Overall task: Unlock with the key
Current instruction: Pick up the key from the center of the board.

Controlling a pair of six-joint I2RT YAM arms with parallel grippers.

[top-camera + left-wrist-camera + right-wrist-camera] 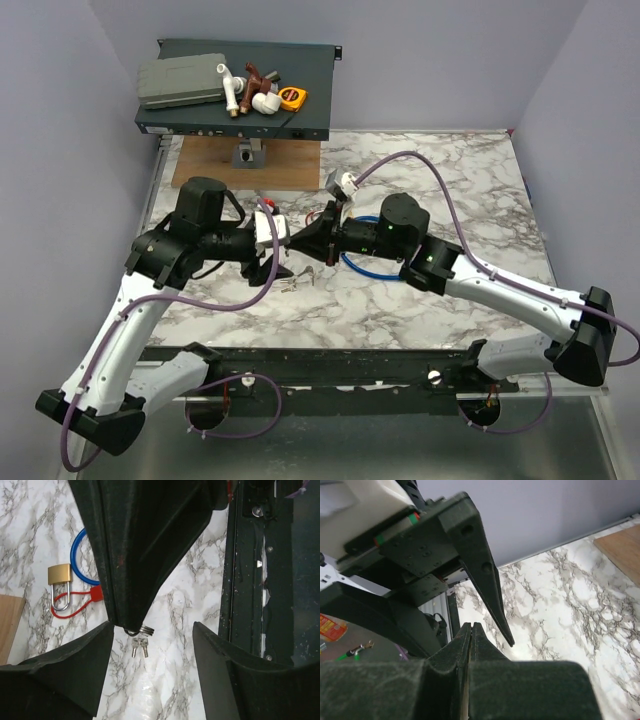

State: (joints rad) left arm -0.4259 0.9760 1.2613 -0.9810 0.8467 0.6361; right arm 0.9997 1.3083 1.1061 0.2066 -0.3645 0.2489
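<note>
The lock could only be opened once a key was under firm control; the right pincer [471, 630] had its two black fingers pressed together. In the left wrist view its tip was well above the small metal ring [145, 629] that carried the two tiny silver keys [140, 648]. The keys sat far below that tip; they rested on the white marbled surface [40, 510].

The left pincer [152, 627] was spread wide, one finger on each side of the right pincer's tip and touching nothing.

Well off to one side of the left pincer, the brass padlock with a silver shackle [59, 574] lay flat on the surface. A thin red cord with a red tag [96, 593] was threaded through its shackle, and a blue cable loop [74, 552] lay just beyond it. Neither pincer touched the padlock, so insertion looked some way off.
</note>
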